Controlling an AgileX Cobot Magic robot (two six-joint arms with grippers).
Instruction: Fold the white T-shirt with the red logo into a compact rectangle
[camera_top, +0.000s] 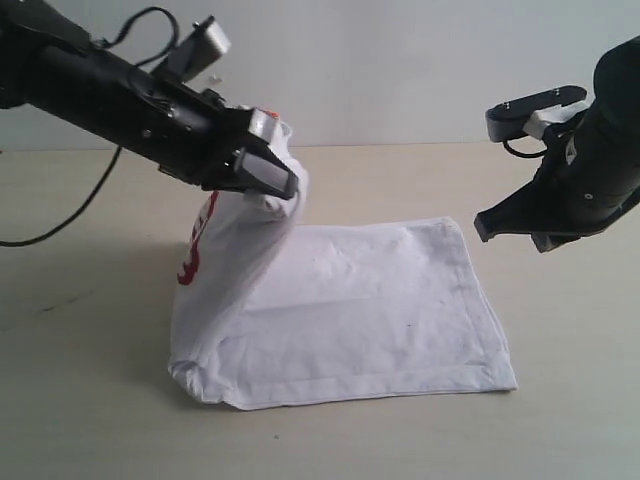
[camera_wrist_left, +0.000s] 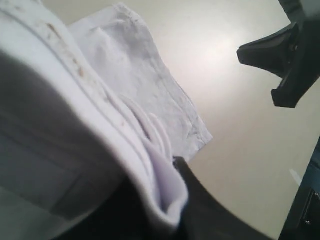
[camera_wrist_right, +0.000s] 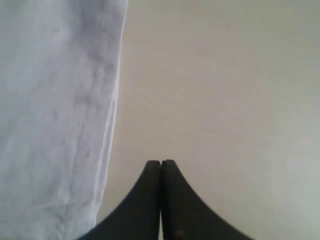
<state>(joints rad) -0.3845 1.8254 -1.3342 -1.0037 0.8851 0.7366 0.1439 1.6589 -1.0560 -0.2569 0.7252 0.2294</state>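
- Left gripper (camera_top: 270, 180) is clamped on a bunched edge of the shirt (camera_top: 370, 310) and holds that edge up off the table (camera_top: 90, 400). Its wrist view shows layered white folds pressed against one dark finger (camera_wrist_left: 210, 215).
- Table: a pale surface with the shirt lying near its middle.
- Shirt: most of it lies flat as a rough rectangle, with a stitched hem along the near side in the exterior view. Its left side rises in a tent-like drape to the left gripper.
- Left arm (camera_top: 110, 90) slants down from the upper left of the exterior view, its gripper tilted downward above the shirt's far left part.
- Right arm (camera_top: 600, 150) reaches in from the right, with its gripper angled toward the shirt's far right corner and clear of the cloth.
- Right gripper (camera_wrist_right: 161, 165) has its fingers pressed together tip to tip, with nothing between them. Its wrist view shows it over bare table just beside the shirt's seamed edge.
- Logo (camera_top: 195, 250): red, on the left face of the raised drape, only partly seen, letters unreadable.
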